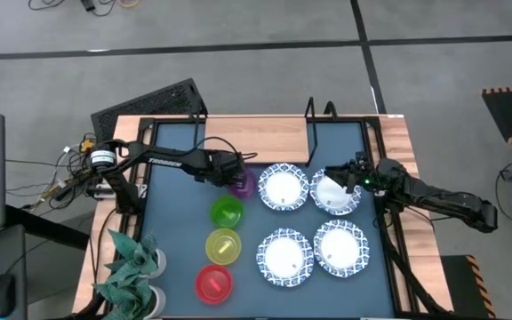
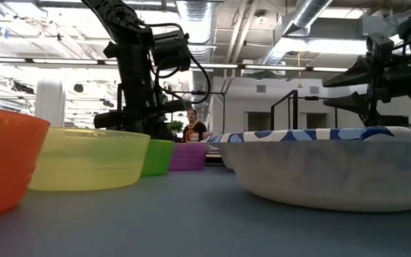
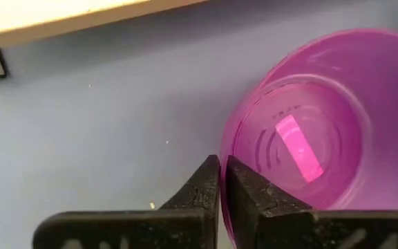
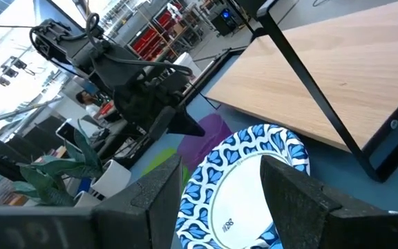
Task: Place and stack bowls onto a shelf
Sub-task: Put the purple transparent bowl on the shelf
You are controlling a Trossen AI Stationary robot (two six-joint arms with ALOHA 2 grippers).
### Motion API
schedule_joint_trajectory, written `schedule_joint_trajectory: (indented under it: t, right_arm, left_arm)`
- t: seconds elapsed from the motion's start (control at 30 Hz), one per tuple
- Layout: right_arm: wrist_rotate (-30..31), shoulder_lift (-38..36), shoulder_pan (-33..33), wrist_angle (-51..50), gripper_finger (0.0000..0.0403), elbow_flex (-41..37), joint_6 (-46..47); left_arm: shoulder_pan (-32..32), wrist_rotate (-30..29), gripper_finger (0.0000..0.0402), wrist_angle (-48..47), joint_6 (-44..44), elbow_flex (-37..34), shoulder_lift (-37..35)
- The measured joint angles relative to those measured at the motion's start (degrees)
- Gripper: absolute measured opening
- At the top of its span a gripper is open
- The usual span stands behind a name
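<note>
From above, the dark blue counter (image 1: pixel 172 258) carries a column of four smooth plastic bowls: purple bowl (image 1: pixel 244 184) nearest the shelf, then green bowl (image 1: pixel 227 212), yellow bowl (image 1: pixel 223 246) and red bowl (image 1: pixel 213 283). Beside them sit four wider white bowls with blue patterned rims in a two-by-two block, one of them (image 1: pixel 284 257) near the yellow one. The shelf (image 1: pixel 256 140), a pale wooden board with thin black frame ends, lies along the far edge and holds nothing. The left arm stretches across with its elbow high, the left pincer (image 1: pixel 230 176) at the purple bowl's rim; the right arm reaches in from the other side, right pincer (image 1: pixel 349 180) over the far-right patterned bowl (image 1: pixel 334 193). A leafy plant (image 1: pixel 132 267) stands at the counter's near-left corner.

At counter height, the coloured bowls recede in a row and a patterned bowl fills the foreground (a person shows far behind).

The left wrist view shows the dark fingers (image 3: pixel 197 194) clenched on the translucent purple wall, one inside, one outside.

The right wrist view shows the right pincer's fingers (image 4: pixel 292 190) half open, released, above a patterned bowl with small unreadable print.
</note>
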Motion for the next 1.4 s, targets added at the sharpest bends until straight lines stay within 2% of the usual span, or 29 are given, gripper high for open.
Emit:
schedule_joint_trajectory:
  t: [0.33, 0.73, 0.97, 1.1, 1.23, 1.33, 1.4]
  right_arm:
    - [-0.01, 0.01, 0.0, -0.02, 0.022, 0.0, 0.0]
    - [0.01, -0.01, 0.0, -0.02, 0.022, 0.0, 0.0]
    - [0.01, 0.01, 0.0, -0.03, 0.022, 0.0, 0.0]
    - [0.04, 0.01, 0.0, -0.04, 0.022, 0.0, -0.02]
    - [0.04, 0.01, 0.0, -0.06, 0.022, 0.0, -0.02]
    - [0.07, 0.01, 0.0, -0.09, 0.022, 0.0, -0.04]
    - [0.09, 0.01, 0.0, -0.17, 0.022, 0.0, -0.07]
  left_arm:
    - [-0.04, 2.81, 0.0, 0.4, -0.91, -0.02, -1.53]
    - [-0.02, 2.3, 0.0, -0.48, -3.61, -0.02, -10.3]
    - [-0.02, -0.11, 0.0, -1.42, -5.0, 2.78, -16.74]
    - [-0.02, -4.72, 0.0, -4.79, -4.18, 7.88, -17.75]
    - [1.02, -9.02, 0.0, -8.86, 0.67, 14.1, -16.87]
    - [3.24, -7.6, 0.0, -12.19, 9.26, 18.19, -15.17]
    - [4.9, -4.97, 0.0, -12.64, 18.19, 20.68, -14.3]
